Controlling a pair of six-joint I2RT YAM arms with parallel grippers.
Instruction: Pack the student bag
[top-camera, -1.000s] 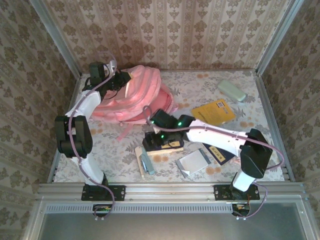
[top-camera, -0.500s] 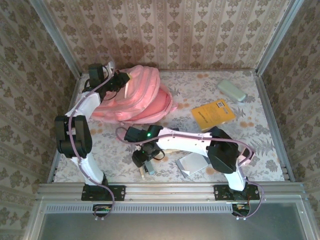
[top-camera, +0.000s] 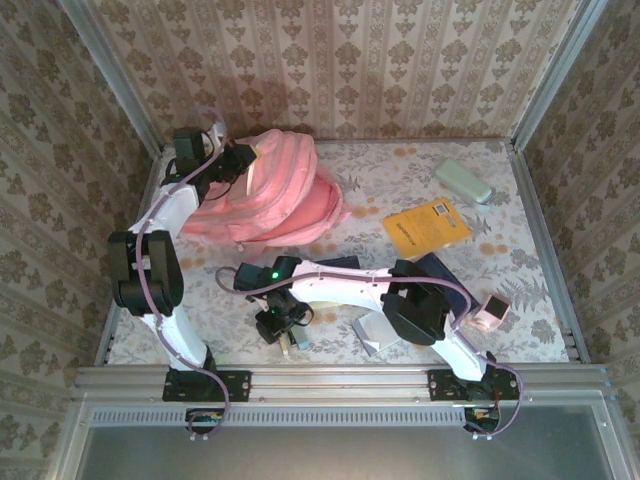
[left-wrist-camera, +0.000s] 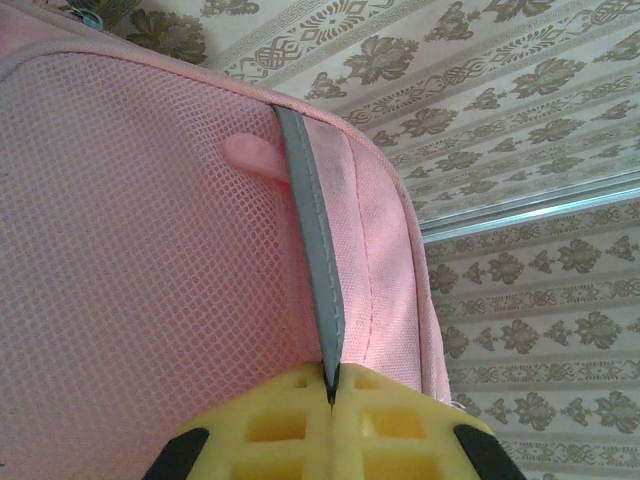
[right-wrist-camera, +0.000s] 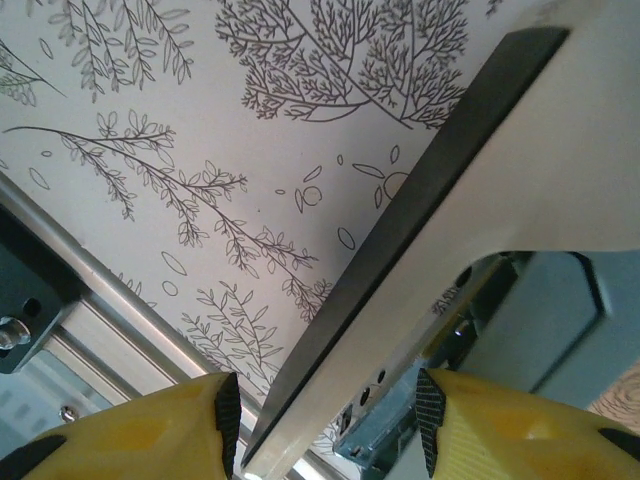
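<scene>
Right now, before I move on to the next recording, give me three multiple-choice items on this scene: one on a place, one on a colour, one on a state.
1. Where does the yellow book lie, relative to the backpack?
A. on top of it
B. to its right, flat on the table
C. to its left

2. What colour is the case in the far right corner?
A. black
B. red
C. pale green

3. How is the left gripper?
A. shut on a grey strip of the backpack
B. wide open above the table
C. holding the book

Answers:
1 B: the top view shows the book apart from the backpack, on its right.
2 C: the case is pale green.
3 A: the left wrist view shows the jaws pinched together on the strip.
</scene>
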